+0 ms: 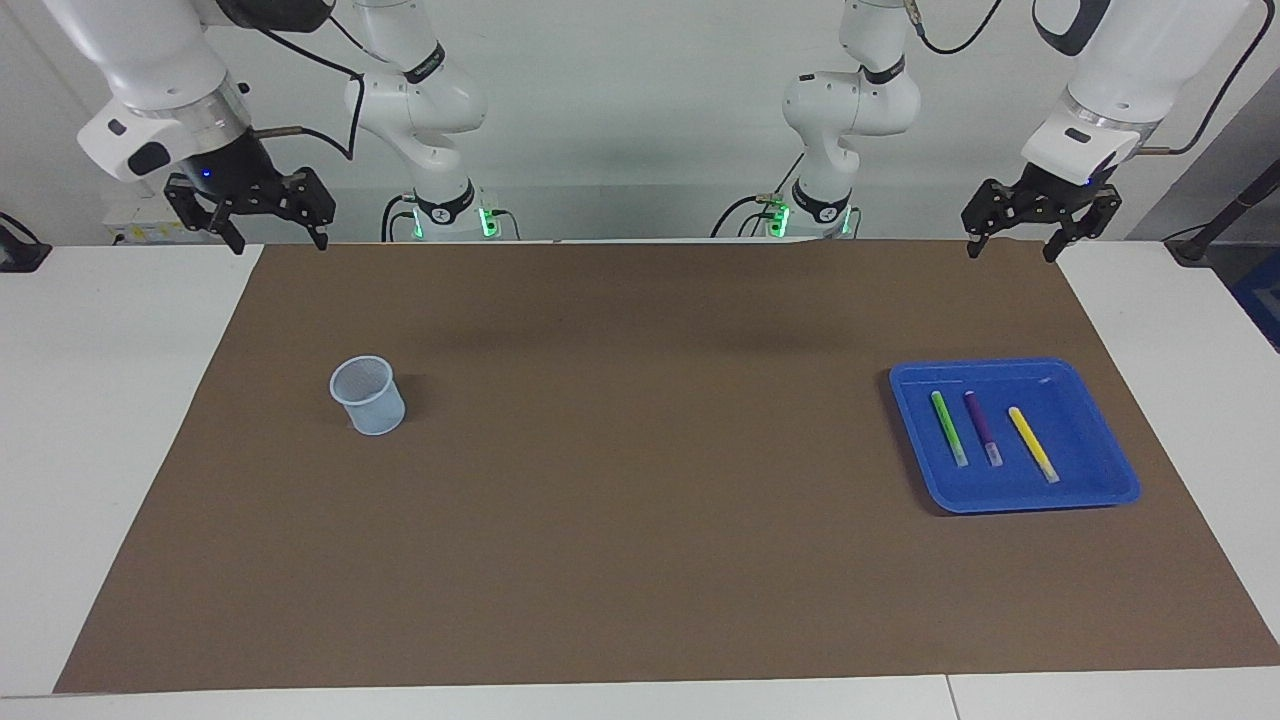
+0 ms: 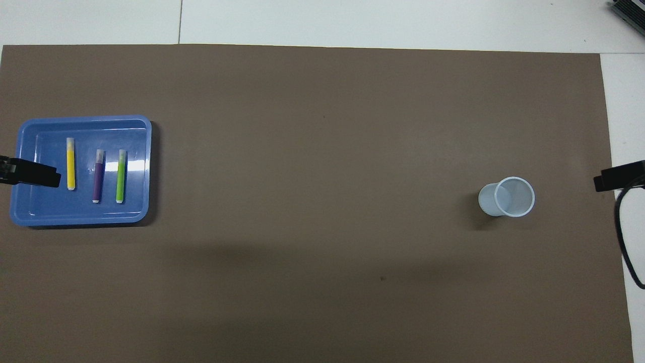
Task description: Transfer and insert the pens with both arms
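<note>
Three pens lie side by side in a blue tray [image 1: 1010, 368] toward the left arm's end of the table: green [image 1: 948, 427], purple [image 1: 982, 427] and yellow [image 1: 1032, 443]. From overhead they show as yellow [image 2: 70, 164], purple [image 2: 98, 176] and green [image 2: 121, 176]. My left gripper [image 1: 1010, 252] hangs open and empty, high over the mat's corner by the robots. My right gripper [image 1: 280, 244] is also open and empty, raised over the mat's corner at the right arm's end. Neither touches anything.
A pale blue mesh cup [image 1: 368, 396] stands upright on the brown mat [image 1: 640, 520] toward the right arm's end, its mouth open [image 2: 513, 195]. White tabletop borders the mat on all sides but the robots'.
</note>
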`<state>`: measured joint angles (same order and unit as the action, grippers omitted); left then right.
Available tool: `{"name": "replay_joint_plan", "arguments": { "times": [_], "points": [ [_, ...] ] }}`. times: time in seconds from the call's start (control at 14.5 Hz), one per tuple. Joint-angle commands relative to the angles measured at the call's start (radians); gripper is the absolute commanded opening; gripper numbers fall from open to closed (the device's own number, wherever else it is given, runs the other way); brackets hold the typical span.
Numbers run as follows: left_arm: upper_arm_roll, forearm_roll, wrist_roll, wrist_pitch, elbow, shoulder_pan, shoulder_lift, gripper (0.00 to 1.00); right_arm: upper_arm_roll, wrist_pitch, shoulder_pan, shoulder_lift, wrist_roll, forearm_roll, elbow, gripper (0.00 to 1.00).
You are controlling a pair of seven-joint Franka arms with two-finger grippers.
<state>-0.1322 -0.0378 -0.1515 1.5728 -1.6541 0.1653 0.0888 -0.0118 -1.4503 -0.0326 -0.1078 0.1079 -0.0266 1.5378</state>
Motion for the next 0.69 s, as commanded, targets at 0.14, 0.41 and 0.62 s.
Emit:
{"name": "replay_joint_plan", "arguments": {
  "times": [0.14, 0.41, 0.62],
  "points": [
    [-0.006, 0.004, 0.010, 0.003, 0.004, 0.007, 0.003, 1.00, 0.003, 0.018, -0.004, -0.139, -0.008, -0.003, 0.015, 1.00],
    [-0.006, 0.004, 0.010, 0.003, 0.004, 0.007, 0.003, 1.00, 0.016, 0.060, 0.000, -0.170, -0.010, 0.057, 0.015, 1.00],
    [-0.003, 0.004, 0.010, 0.003, 0.004, 0.005, 0.005, 1.00, 0.001, 0.085, -0.015, -0.176, -0.011, 0.057, 0.015, 1.00]
  ]
}}
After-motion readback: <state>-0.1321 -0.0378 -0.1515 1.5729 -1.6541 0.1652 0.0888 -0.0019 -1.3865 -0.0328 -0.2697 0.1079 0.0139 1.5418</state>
